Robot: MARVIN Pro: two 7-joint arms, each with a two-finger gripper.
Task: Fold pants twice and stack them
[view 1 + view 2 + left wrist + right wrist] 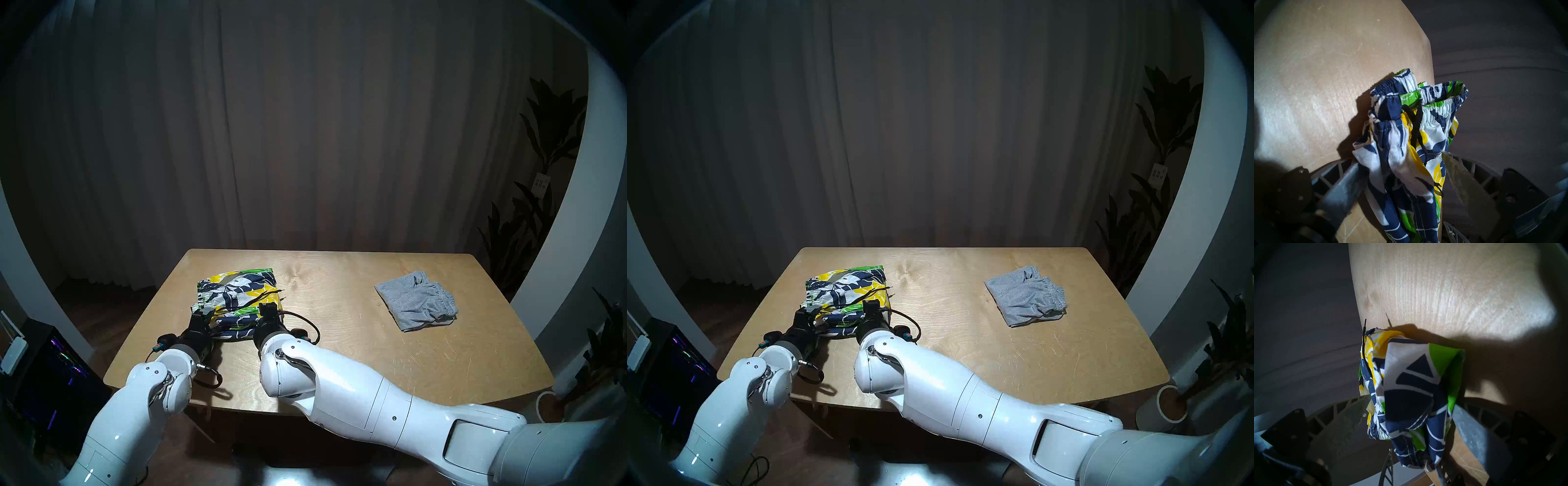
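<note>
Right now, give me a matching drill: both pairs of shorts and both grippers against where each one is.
Things:
1. floral shorts
2. grey shorts
3. left gripper
4. right gripper

Places:
A. right half of the table, nothing near it
B. near edge of the floral shorts, left end
C. left half of the table, folded
D. near edge of the floral shorts, right end

Pairs: 1-C, 2-A, 3-B, 4-D

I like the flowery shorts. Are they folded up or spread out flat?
Folded. The flowery shorts lie in a thick bundle of layers on the table.
</note>
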